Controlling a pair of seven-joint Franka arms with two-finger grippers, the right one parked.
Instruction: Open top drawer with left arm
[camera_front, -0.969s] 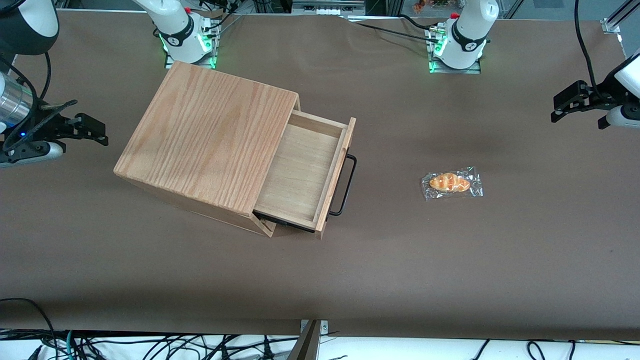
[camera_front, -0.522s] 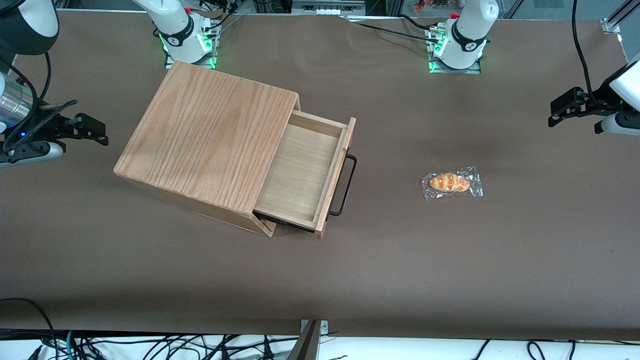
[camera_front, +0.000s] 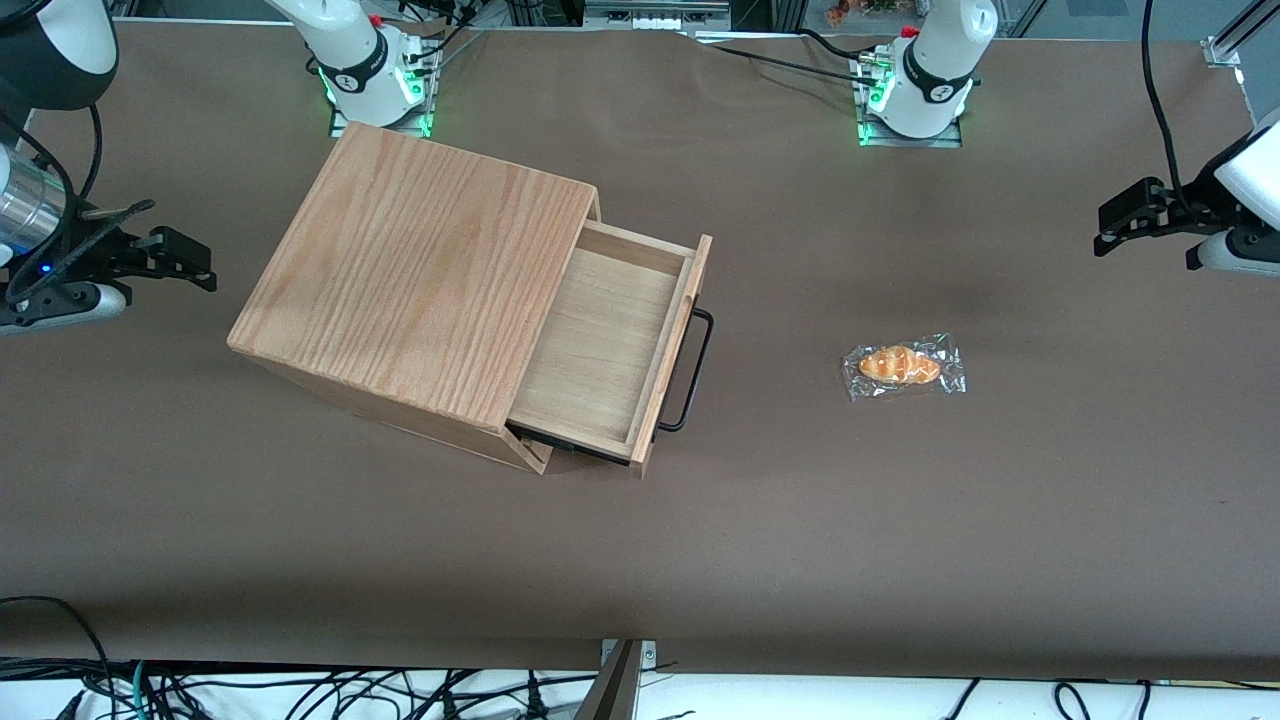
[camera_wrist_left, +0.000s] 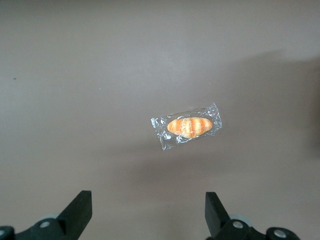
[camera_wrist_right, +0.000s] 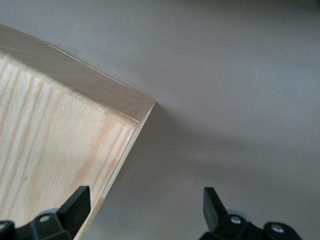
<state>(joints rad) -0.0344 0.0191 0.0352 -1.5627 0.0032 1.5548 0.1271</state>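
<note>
A brown table runs the width of the front view, with two arm bases along its farther edge and loose cables below its near edge. I am the left arm, and my gripper hangs above the working arm's end of the table, well apart from everything on it. Its fingers stand spread wide and hold nothing; between them, in my wrist view, there is only bare table and a wrapped bread roll.

The top drawer sits toward the parked arm's end, already drawn well out of the oak box that houses it, its pale tray empty and open to view. Its black bar handle faces my end of the table, and the wrapped bread roll lies between that handle and me.

The relation that matters: the handle's long axis runs roughly from the farther edge of the table toward the front camera, slightly slanted with the box, so it lies across the line from my gripper to the drawer. The slide direction points at me.

By my reading the opening is essentially done, and I have let go. Should more travel be wanted, I would have to come back over the roll and pull along that same line.
</note>
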